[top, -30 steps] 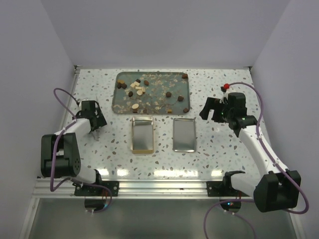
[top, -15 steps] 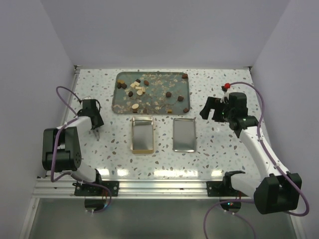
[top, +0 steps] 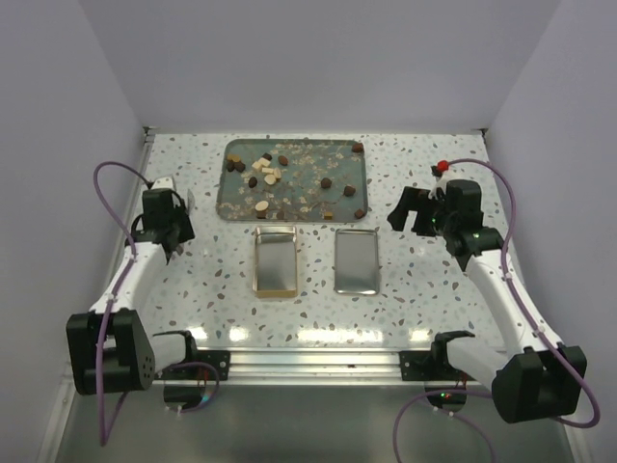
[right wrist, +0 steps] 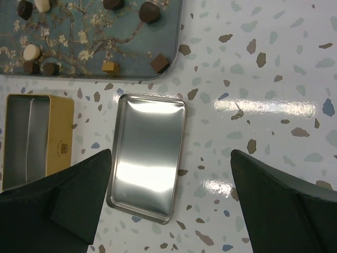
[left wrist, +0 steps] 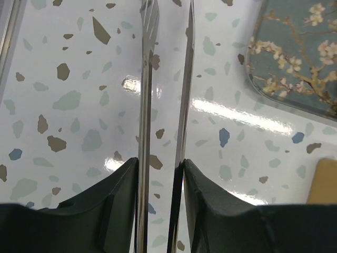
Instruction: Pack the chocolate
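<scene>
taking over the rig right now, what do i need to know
Left hand: shut on the tweezers, over bare table left of the tray.
Right hand: open, holding nothing, right of the silver lid.
Chocolate: all pieces lie on the blue floral tray.
Gold tin: open and empty, in front of the tray, with the lid beside it.
Done: nothing packed yet.
Left: move the pieces into the tin, then probably close it.
</scene>
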Controlling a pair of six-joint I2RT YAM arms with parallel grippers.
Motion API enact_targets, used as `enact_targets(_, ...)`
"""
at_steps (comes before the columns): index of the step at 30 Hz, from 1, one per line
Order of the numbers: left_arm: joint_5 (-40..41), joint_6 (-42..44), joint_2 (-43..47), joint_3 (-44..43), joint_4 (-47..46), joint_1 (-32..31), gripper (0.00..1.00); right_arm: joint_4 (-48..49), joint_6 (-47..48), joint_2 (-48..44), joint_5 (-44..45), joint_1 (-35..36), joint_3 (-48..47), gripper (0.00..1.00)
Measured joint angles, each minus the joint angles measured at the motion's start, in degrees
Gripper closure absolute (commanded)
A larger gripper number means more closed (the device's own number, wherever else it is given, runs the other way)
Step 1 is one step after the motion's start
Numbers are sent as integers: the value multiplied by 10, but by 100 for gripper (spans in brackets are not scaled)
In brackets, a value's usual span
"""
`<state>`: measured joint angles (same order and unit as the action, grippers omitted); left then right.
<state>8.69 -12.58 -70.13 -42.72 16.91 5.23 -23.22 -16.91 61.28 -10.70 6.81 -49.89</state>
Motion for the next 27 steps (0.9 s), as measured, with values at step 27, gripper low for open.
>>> enact_targets(27, -117, 17, 71, -94, 124, -181, 60, -30, 2, -44, -9, 0, 0, 2)
